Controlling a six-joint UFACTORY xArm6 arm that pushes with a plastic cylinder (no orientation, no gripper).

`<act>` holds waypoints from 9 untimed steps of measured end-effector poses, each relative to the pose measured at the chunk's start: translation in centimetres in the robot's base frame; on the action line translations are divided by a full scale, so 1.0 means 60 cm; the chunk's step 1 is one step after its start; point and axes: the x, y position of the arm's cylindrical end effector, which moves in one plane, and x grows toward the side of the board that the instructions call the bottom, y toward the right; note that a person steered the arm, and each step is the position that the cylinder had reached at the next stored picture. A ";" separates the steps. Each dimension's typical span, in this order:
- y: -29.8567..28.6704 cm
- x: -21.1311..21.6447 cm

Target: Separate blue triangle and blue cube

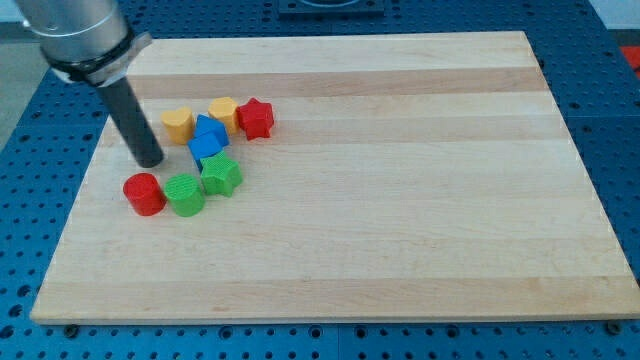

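The wooden bench [400,200] fills most of the view, pale and smooth, resting on a blue perforated base [30,230]. All blocks crowd its upper left; the rest gives ample room to push into.

There are no fingers here to open or close: my tip [150,162] is a bare rod end, just left of the cluster, just beyond the red cylinder [144,193].

The blue triangle [209,131] and blue cube [204,150] touch, hemmed by a yellow heart [178,124], a yellow block [224,112], a red star [255,118], a green star [221,176] and a green cylinder [185,194]. Both look small, light and rigid, likely to slide easily. I judge pushing at their seam best.
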 end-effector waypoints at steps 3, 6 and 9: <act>0.150 -0.049; 0.307 0.021; 0.292 -0.066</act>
